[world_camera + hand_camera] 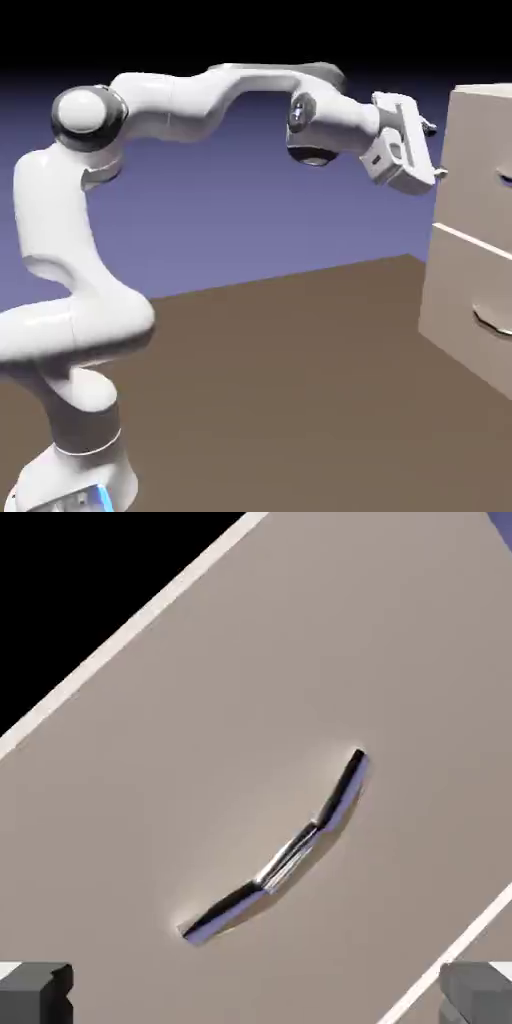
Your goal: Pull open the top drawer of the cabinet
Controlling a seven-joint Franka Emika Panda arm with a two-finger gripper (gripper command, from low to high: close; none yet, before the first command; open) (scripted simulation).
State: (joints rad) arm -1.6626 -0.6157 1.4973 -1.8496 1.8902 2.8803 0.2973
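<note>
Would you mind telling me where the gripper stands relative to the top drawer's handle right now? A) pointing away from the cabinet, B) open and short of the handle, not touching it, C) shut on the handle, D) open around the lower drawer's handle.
B: the gripper is open and faces the top drawer; in the hand view its handle lies ahead of the fingertips, untouched.

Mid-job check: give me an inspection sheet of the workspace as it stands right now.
Surface: brown table, bare where visible.
Job's things: cabinet at the exterior view's right; top drawer looks shut, front flush; its handle lies near the middle of the hand view, untouched.
Clutter: nothing seen.
Grippers: gripper open, tilted, pointing at the top drawer front, short of the handle, holding nothing.
Cables: nothing seen.
Surroundings: plain blue-violet backdrop, black above.
</note>
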